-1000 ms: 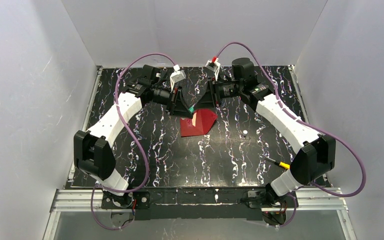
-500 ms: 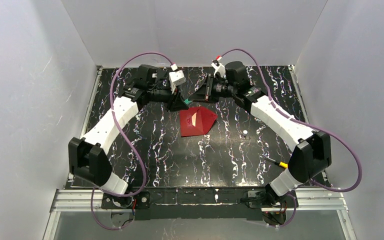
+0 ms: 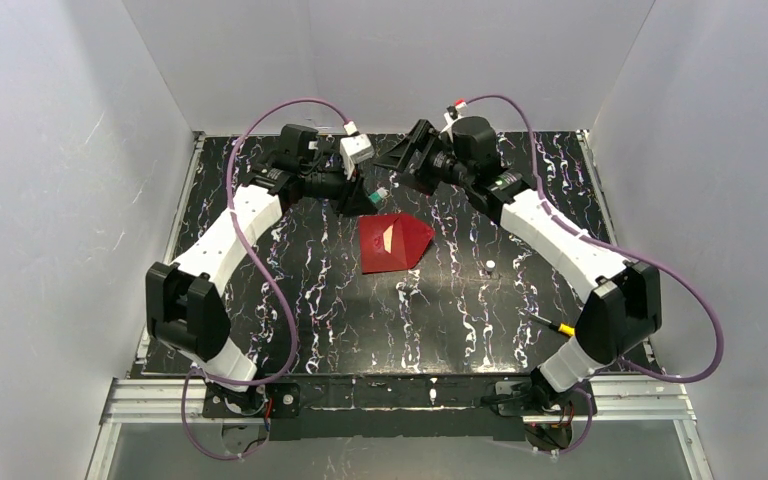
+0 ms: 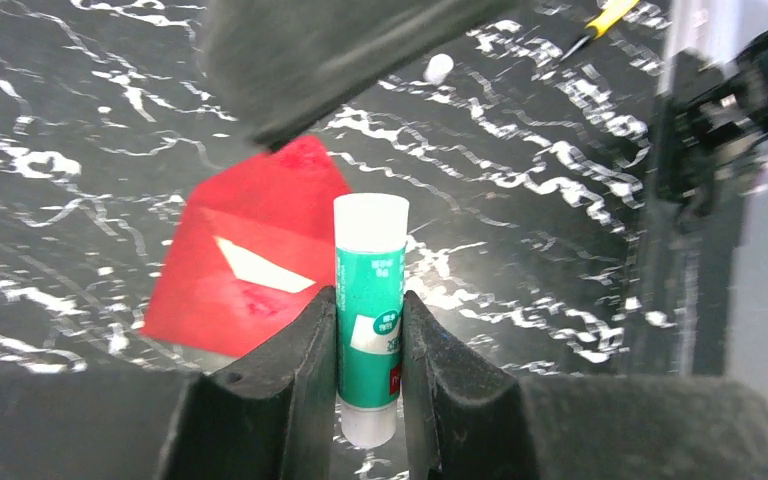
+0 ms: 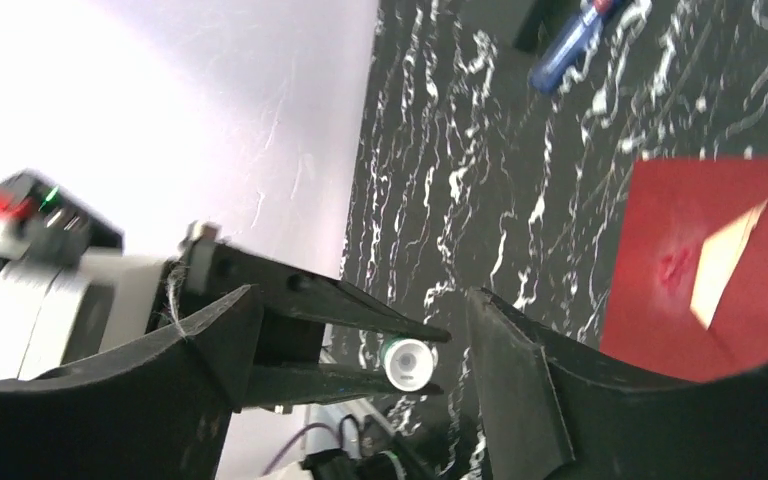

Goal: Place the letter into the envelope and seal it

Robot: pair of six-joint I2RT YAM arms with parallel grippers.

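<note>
The red envelope (image 3: 392, 243) lies flat on the black marbled table, its point toward the right. A white wedge of the letter (image 3: 387, 240) shows through a gap in it; the same letter (image 4: 256, 268) and envelope (image 4: 260, 215) appear in the left wrist view. My left gripper (image 3: 370, 194) hovers just behind the envelope, shut on a green-and-white glue stick (image 4: 370, 300) with a white cap. My right gripper (image 3: 400, 160) faces it with its jaws wide open and empty. In the right wrist view the glue stick (image 5: 407, 362) ends between my right gripper's (image 5: 362, 300) fingers, touching neither.
A small white bit (image 3: 490, 265) lies right of the envelope. A yellow-tipped tool (image 3: 560, 327) rests near the right arm's base. A blue pen (image 5: 570, 45) lies on the table at the top of the right wrist view. White walls enclose three sides.
The right gripper has opened and drawn back from the glue stick's end. Both grippers have moved slightly toward the back. The envelope has not moved.
</note>
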